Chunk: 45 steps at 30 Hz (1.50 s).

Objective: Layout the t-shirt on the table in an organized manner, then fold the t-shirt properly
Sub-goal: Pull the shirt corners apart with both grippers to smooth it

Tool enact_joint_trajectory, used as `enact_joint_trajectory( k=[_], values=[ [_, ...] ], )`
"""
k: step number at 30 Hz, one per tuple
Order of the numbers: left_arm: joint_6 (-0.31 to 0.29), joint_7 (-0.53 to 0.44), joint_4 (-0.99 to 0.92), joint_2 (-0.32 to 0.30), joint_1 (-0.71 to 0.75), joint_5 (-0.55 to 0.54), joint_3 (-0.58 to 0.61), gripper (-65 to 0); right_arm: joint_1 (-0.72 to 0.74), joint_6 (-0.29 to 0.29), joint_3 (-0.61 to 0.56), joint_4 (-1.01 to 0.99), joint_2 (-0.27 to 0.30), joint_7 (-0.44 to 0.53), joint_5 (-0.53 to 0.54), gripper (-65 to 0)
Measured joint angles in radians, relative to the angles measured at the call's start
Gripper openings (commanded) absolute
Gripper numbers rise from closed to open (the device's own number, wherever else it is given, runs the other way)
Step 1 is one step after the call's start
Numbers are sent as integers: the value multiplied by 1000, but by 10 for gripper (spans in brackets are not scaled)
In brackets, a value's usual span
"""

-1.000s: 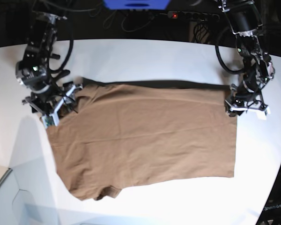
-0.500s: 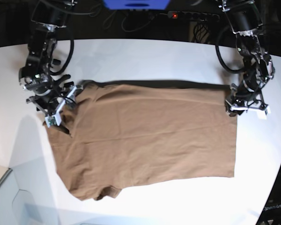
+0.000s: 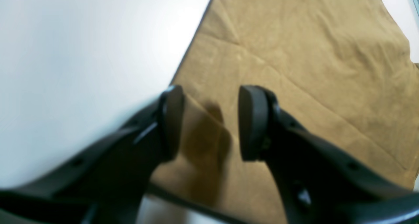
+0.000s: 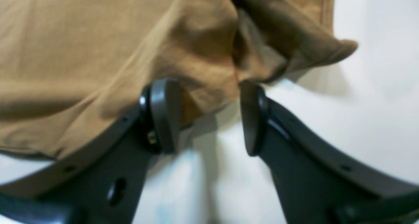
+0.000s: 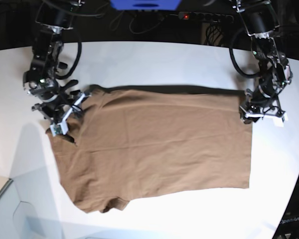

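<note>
- The t-shirt (image 5: 154, 147) lies spread flat across the middle of the table (image 5: 154, 59), hem toward the table's right edge in the base view.
- The left pincer (image 3: 209, 122) sits at the hem's far corner, jaws apart, straddling the fabric edge without clamping it.
- The right pincer (image 4: 209, 117) is near the table's left edge, jaws spread, with a bunched, raised sleeve fold (image 4: 278, 47) just ahead of its tips.
- Nothing is gripped by either pincer.
</note>
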Motion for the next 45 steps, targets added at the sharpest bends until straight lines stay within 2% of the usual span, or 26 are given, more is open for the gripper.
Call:
enact_joint_trajectory(
  k=[2,4,6,8,16,18,23,25,28,30,35,37,42,45],
  values=[
    [0,0,0,0,0,0,0,-380,0,0,-4,-35,-8,0,1,-394],
    [0,0,0,0,0,0,0,-380,-4,0,-14,-44,-7,0,-1,-444],
    [0,0,0,0,0,0,0,-380,-5,0,-23,-43,-5,0,0,-531],
    [0,0,0,0,0,0,0,-380,-8,0,-20,-27,-8,-3,-1,-647],
    [0,0,-3,-2,1,0,-1,-380,-139,-3,-14,190,-11,-10,-1,-650],
    [0,0,-3,0,0,0,0,-379,-187,-3,8,269,-38,-10,-1,-650],
    [-3,1,-4,0,-2,0,-1,-379,-318,-3,98,399,-150,-6,-2,-650],
    [-3,0,-4,0,-2,-6,-1,-379,-362,-3,92,392,-169,-13,0,-650],
    [-3,0,-3,0,-2,-7,-1,-376,-413,-4,62,381,-161,-12,-4,-650],
    [-2,3,1,0,-2,-5,-1,-375,-437,-3,19,377,-158,-16,-4,-623],
    [-2,10,3,0,-2,-8,-1,-374,-452,-3,-37,379,-163,-10,-1,-411],
    [0,15,13,0,2,-6,-4,-374,-457,-3,-34,385,-163,-9,-1,-355],
    [10,29,140,-6,91,-95,-6,-374,-478,-3,40,430,-163,-2,-2,-342],
    [8,30,227,-45,130,-175,-6,-374,-464,-3,85,430,-164,-1,0,-342]
  ],
)
